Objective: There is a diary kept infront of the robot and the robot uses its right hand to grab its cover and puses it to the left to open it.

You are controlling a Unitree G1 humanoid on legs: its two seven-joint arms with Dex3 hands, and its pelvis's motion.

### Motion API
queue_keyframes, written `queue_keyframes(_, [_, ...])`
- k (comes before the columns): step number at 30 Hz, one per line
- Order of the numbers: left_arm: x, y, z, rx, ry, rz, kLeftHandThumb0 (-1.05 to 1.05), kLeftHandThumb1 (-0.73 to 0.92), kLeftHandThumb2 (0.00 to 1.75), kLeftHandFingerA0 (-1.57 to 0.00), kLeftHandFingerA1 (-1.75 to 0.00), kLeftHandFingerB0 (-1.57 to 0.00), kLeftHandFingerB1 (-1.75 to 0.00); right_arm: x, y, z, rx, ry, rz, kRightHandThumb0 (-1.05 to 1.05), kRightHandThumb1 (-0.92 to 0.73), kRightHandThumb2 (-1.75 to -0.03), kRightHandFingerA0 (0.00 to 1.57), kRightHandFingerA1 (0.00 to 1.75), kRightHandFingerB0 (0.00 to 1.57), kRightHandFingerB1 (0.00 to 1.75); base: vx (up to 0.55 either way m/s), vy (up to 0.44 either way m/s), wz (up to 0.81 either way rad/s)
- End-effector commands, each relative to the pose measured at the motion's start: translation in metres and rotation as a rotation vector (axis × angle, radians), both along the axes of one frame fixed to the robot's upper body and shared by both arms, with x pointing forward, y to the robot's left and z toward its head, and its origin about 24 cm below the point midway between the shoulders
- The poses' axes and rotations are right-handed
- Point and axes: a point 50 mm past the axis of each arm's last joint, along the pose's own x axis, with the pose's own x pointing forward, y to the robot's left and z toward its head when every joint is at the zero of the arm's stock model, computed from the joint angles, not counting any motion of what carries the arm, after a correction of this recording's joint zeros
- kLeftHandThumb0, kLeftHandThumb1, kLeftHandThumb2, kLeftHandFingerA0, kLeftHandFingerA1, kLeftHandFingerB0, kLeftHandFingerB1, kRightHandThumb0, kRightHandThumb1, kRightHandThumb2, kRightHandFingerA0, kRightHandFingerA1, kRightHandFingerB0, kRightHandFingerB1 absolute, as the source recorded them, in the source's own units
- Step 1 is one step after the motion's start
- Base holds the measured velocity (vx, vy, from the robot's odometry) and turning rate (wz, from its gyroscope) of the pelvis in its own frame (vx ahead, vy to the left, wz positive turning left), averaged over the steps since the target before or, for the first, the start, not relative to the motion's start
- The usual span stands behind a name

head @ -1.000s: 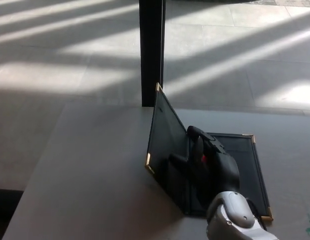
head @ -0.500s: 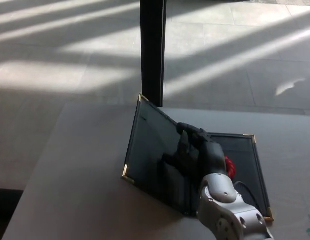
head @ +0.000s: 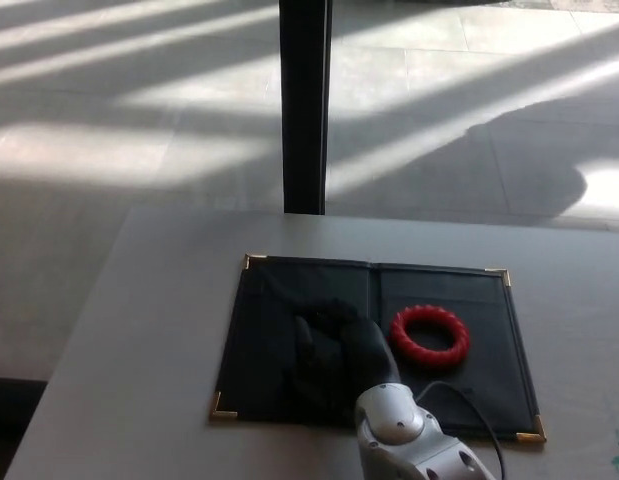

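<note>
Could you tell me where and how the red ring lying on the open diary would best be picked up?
Probably from above: the red ring lies flat on the right half of the open diary, so one finger could go through its hole and the thumb outside its ridged band, pinching the near side.

The diary's cover (head: 294, 345), which stood nearly upright a second ago and leaned further left half a second ago, now lies flat on the surface (head: 159, 330), so the diary is fully open. The right hand (head: 339, 355) has followed it over and rests on the left leaf. A red ring (head: 429, 335), barely glimpsed before, shows whole on the right leaf.
</note>
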Motion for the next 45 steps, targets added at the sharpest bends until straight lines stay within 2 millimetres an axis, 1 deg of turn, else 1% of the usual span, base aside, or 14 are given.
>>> queue_keyframes(1, [0.0,0.005,0.005,0.022,0.025,0.009,-0.86,0.92,1.01,-0.51,-1.1,-0.41,-0.97,-0.014,0.031,-0.006,0.075,0.093,0.065,-0.68,-0.76,-1.09,0.51,0.78,0.27,0.58,0.0,0.0,0.0])
queue_keyframes(2, [0.0,0.005,0.005,0.024,0.025,0.01,-0.87,0.92,1.01,-0.52,-1.1,-0.41,-0.96,-0.014,0.03,-0.007,0.083,0.102,0.055,-0.67,-0.92,-0.73,0.49,0.79,0.25,0.47,0.0,0.0,0.0])
queue_keyframes(4, [-0.001,0.006,0.006,0.023,0.008,0.01,-0.89,0.92,1.0,-0.51,-1.12,-0.4,-0.96,-0.014,0.028,-0.008,0.094,0.116,0.043,-0.49,-0.68,-1.14,0.5,0.76,0.09,0.51,0.0,0.0,0.0])
queue_keyframes(5, [-0.001,0.007,0.007,0.024,0.012,0.008,-0.9,0.92,1.0,-0.5,-1.11,-0.39,-0.96,-0.014,0.027,-0.008,0.099,0.124,0.035,-0.66,-0.92,-0.71,0.47,0.75,0.23,0.48,0.0,0.0,0.0])
queue_keyframes(10, [-0.003,0.006,0.004,0.009,0.018,0.026,-0.91,0.87,1.19,-0.52,-0.98,-0.47,-0.89,-0.004,0.015,0.002,0.068,0.089,0.021,-0.65,-0.78,-1.09,0.44,0.7,0.24,0.54,0.0,0.0,0.0])
queue_keyframes(11, [-0.004,0.006,0.003,0.007,0.023,0.025,-0.91,0.92,1.03,-0.48,-1.0,-0.41,-0.89,-0.002,0.014,0.007,0.095,0.093,0.011,-0.66,-0.92,-0.73,0.44,0.69,0.23,0.43,0.0,0.0,0.0])
queue_keyframes(25, [-0.015,0.005,-0.005,0.006,0.044,0.03,-0.89,0.92,1.01,-0.48,-1.0,-0.41,-0.86,0.036,-0.047,0.089,0.371,-0.045,-0.175,-0.64,-0.72,-1.05,0.49,0.7,0.28,0.56,0.0,0.0,0.0])
queue_keyframes(26, [-0.015,0.005,-0.005,0.003,0.043,0.028,-0.87,0.92,1.01,-0.44,-1.08,-0.35,-0.91,0.037,-0.052,0.092,0.381,-0.057,-0.178,-0.65,-0.92,-0.68,0.49,0.69,0.31,0.49,0.0,0.0,0.0])
queue_keyframes(30, [-0.016,0.005,-0.007,0.001,0.042,0.019,-0.88,0.92,1.02,-0.45,-0.98,-0.41,-0.87,0.037,-0.076,0.104,0.457,-0.088,-0.222,-0.64,-0.92,-0.66,0.5,0.68,0.33,0.48,0.0,0.0,0.0])
queue_keyframes(37, [-0.023,0.007,-0.008,-0.009,0.037,0.058,-0.91,0.92,1.01,-0.48,-1.01,-0.4,-0.88,0.02,-0.162,0.115,0.493,-0.205,-0.37,-0.68,-0.9,-0.66,0.48,0.66,0.31,0.45,0.0,0.0,0.0])
queue_keyframes(38, [-0.024,0.008,-0.008,-0.01,0.034,0.06,-0.91,0.92,0.98,-0.46,-1.01,-0.4,-0.88,0.017,-0.173,0.117,0.473,-0.222,-0.402,-0.66,-0.71,-1.04,0.49,0.7,0.3,0.56,0.0,0.0,0.0])
queue_keyframes(42, [-0.026,0.009,-0.007,-0.011,0.023,0.05,-0.88,0.92,1.0,-0.46,-0.99,-0.38,-0.86,0.001,-0.219,0.121,0.449,-0.282,-0.479,-0.62,-0.91,-0.67,0.5,0.59,0.35,0.44,0.0,0.0,0.0])
queue_keyframes(43, [-0.026,0.009,-0.008,-0.012,0.026,0.05,-0.88,0.92,1.01,-0.47,-0.98,-0.38,-0.85,-0.002,-0.233,0.122,0.444,-0.302,-0.515,-0.51,-0.67,-1.1,0.49,0.7,0.18,0.51,0.0,0.0,0.0])
queue_keyframes(45, [-0.028,0.01,-0.009,-0.013,0.032,0.052,-0.89,0.92,1.01,-0.43,-1.08,-0.33,-0.89,-0.009,-0.259,0.124,0.462,-0.348,-0.549,-0.64,-0.89,-0.67,0.41,0.62,0.26,0.42,0.0,0.0,0.0])
